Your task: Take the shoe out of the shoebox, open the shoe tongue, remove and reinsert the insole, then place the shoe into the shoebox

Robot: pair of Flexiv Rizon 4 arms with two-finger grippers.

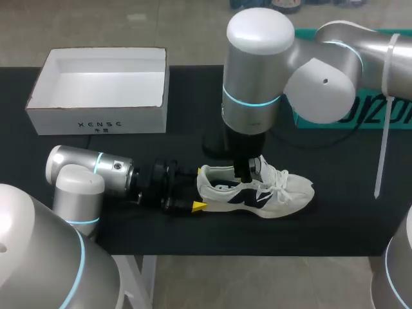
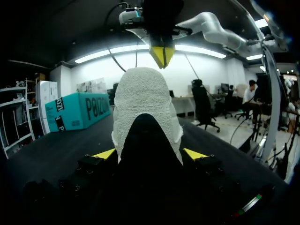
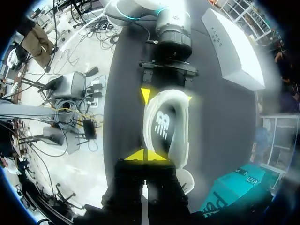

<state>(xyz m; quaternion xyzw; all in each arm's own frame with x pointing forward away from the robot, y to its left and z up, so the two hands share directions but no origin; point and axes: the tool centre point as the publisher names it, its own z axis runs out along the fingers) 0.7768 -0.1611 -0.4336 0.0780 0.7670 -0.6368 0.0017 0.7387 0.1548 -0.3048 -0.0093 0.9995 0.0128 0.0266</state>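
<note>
A white and navy shoe [image 1: 283,190] lies on its sole on the black table, toe to the right. My left gripper [image 1: 198,188] comes in level from the left. Its yellow fingertips [image 2: 105,153] press on both sides of the heel [image 2: 145,103]. My right gripper [image 1: 248,172] points straight down at the shoe's opening, with its tips [image 3: 146,154] shut together at the edge of the opening, just ahead of the printed insole [image 3: 161,126]. I cannot tell whether anything is pinched between them. The open white shoebox [image 1: 96,119] stands empty at the back left.
A teal carton [image 1: 386,116] lies at the back right of the table, behind my right arm. The shoebox [image 3: 234,47] stands well apart from the shoe. Bare black table [image 1: 322,225] shows in front of and to the right of the shoe.
</note>
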